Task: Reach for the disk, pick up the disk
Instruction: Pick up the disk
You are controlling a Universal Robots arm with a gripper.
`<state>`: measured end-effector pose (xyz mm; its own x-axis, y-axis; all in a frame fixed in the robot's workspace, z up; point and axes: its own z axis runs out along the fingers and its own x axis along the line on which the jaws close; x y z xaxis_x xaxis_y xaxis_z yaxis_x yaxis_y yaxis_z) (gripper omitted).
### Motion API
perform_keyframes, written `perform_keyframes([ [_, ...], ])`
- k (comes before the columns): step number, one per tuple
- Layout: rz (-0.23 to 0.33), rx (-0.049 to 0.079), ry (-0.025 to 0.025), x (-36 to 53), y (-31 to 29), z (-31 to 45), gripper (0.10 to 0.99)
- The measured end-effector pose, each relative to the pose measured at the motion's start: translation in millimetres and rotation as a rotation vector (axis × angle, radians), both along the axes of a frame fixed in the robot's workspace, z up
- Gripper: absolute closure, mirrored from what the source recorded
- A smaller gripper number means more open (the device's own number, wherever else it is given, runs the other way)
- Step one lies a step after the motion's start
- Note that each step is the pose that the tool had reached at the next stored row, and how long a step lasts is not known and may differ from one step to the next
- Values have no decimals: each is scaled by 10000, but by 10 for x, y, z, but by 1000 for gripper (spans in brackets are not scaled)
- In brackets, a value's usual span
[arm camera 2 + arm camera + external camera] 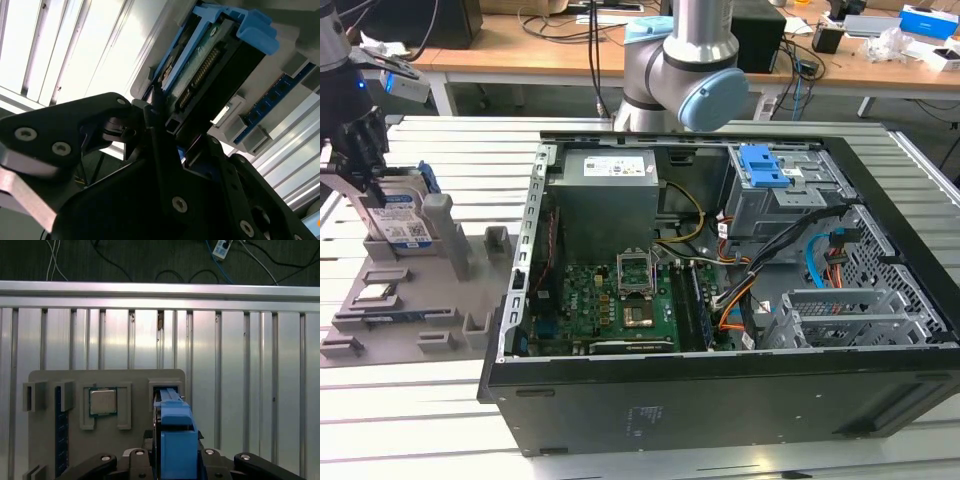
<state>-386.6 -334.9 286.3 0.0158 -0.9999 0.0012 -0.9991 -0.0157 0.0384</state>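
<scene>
Disk (405,220): stands on edge in the grey tray (430,300) slot, long axis upright, directly under my pincer (372,185), which apparently straddles it; clamped or not, I cannot tell.

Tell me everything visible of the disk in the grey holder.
The disk is a flat, silver-grey metal drive with a white-and-blue label on its broad face, framed by a bright blue plastic bracket. It stands on edge in a slot of the grey holder, at the exterior view's left. The second wrist view shows a row of connector pins along one narrow end. The end effector is down at its upper edge; the disk sits in its slot, not yet lifted.
</scene>
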Motion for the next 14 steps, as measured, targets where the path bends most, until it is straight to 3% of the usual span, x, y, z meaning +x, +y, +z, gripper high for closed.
perform_keyframes([
  [14,0,1,-1,5,1,20,722],
])
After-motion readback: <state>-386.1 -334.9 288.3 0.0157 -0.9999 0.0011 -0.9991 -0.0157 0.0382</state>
